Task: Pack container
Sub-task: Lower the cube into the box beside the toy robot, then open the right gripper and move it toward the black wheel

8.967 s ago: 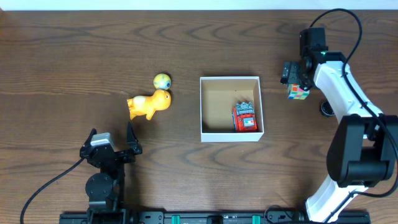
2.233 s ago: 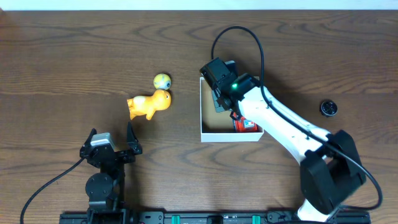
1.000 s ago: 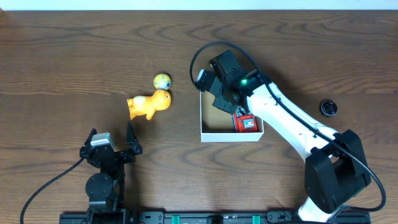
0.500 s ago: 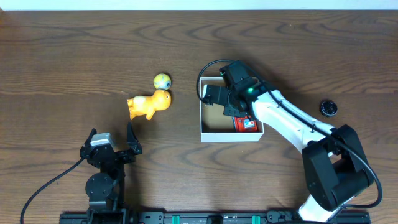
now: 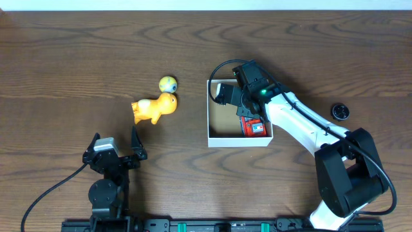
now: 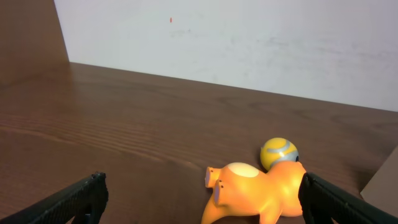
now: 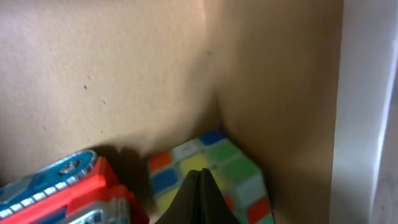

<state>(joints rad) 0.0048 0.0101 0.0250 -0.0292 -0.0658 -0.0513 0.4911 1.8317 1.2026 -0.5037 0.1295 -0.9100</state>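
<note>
The container, a white-walled square box with a brown floor, sits mid-table. A red toy lies in its right half. Beside the red toy, a multicoloured cube rests on the floor against the wall. My right gripper reaches into the box, shut, with its fingertips pressed together just over the cube and gripping nothing. The arm hides the cube from overhead. An orange animal toy and a yellow ball lie left of the box. My left gripper stands open near the front edge, the orange toy ahead of it.
A small black round object lies on the table to the right of the box. The ball touches the orange toy's far side. A pale wall runs behind the table.
The right wrist has swung from the right of the box into it, going from open to shut. Seconds earlier the cube was at the far right with that gripper. The left arm is still.
</note>
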